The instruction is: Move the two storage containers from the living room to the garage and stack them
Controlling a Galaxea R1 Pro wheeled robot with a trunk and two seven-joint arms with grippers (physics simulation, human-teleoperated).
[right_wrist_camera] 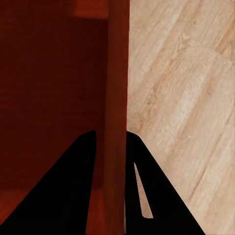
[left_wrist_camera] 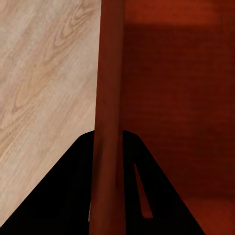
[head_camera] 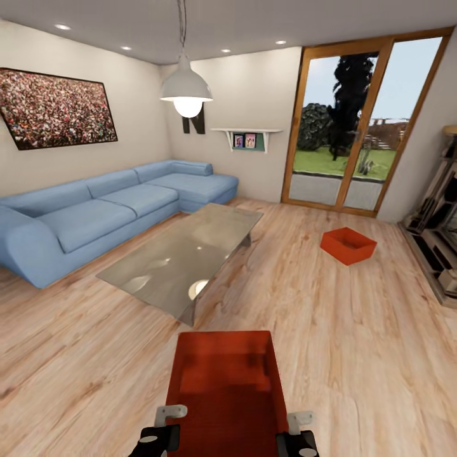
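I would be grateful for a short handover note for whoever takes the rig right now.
Left gripper: shut on the held container's left wall.
Right gripper: shut on its right wall.
The held bin is carried in front of the robot over the wood floor, in the living room.
The second container sits on the floor near the glass door.
Done: one bin picked up.
Left: carry both to the garage and stack them.

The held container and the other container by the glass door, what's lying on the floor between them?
Nothing: in the head view, bare wood-plank floor runs from the held container to the other container. The glass coffee table stands off to the side.
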